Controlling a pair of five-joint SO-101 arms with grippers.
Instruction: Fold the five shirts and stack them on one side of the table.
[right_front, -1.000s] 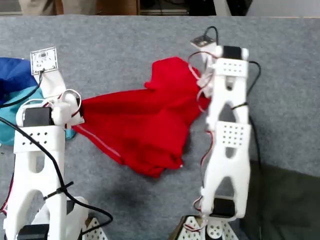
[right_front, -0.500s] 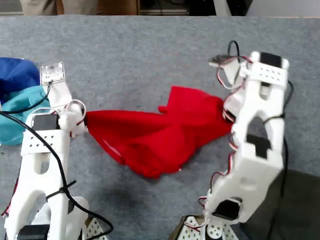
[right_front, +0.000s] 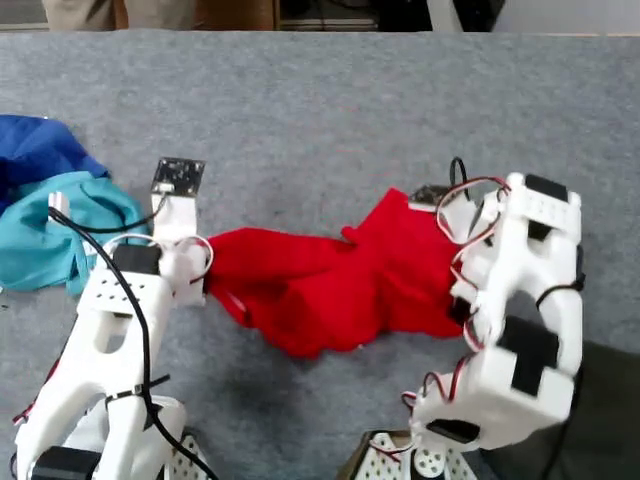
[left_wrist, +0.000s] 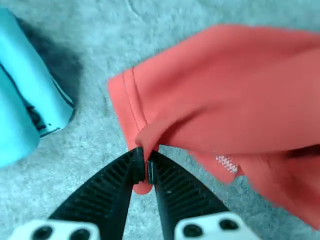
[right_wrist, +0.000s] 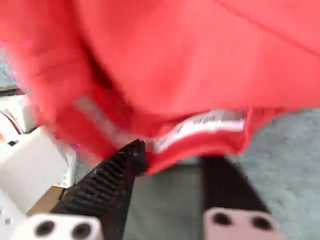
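The left tool (left_wrist: 144, 164) is clamped on a small pinch of hem at one end of the crumpled red cotton shirt (right_front: 340, 285). Its black ridged jaws meet with only a fold of cloth between them. The right tool (right_wrist: 175, 159) stands with its jaws apart. The shirt's labelled edge drapes across the tips, and the grey felt-like surface (right_front: 300, 110) is visible through the gap.

The red shirt lies bunched in the middle of the surface between the two arms, not yet spread flat or folded.

The main risk I see is the left grip, which is so shallow that a firm pull could slide the hem out and drop that end. With the right jaws holding nothing, a pull from the left alone would likely drag the shirt in a heap instead of stretching it. That would set creases in before any fold is made. The loose edge over the right tips could also snag as that arm moves.

Just beside the left arm sits a rumpled teal shirt (right_front: 45, 235), with a dark blue shirt (right_front: 35, 150) behind it. A sweep that way might catch them.

Both of these run off the edge of the high view, so how neatly they lie is hard to judge. The right arm's body covers the shirt's end beneath it, and the right wrist view is blurred, so I cannot tell which part of the garment is there.
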